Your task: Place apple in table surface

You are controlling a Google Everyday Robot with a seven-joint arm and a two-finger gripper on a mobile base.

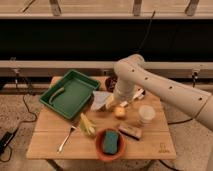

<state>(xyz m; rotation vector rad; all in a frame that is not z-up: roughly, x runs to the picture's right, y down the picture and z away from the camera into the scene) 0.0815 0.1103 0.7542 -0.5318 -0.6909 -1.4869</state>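
The apple (pixel 119 112) is a small yellow-orange fruit resting on the wooden table surface (pixel 50 142), just left of the white cup (pixel 146 114). My white arm reaches in from the right and bends down over the table's middle. The gripper (pixel 114 102) hangs above and slightly left of the apple, partly over a white cloth (pixel 99 100). I cannot tell whether it touches the apple.
A green tray (pixel 70 92) lies at the back left with a pale item in it. A corn-like thing (pixel 87 125), a fork (pixel 66 140), an orange bowl with a green sponge (pixel 110 142), a tan block (pixel 130 131) and a dark bowl (pixel 111 82) surround the apple.
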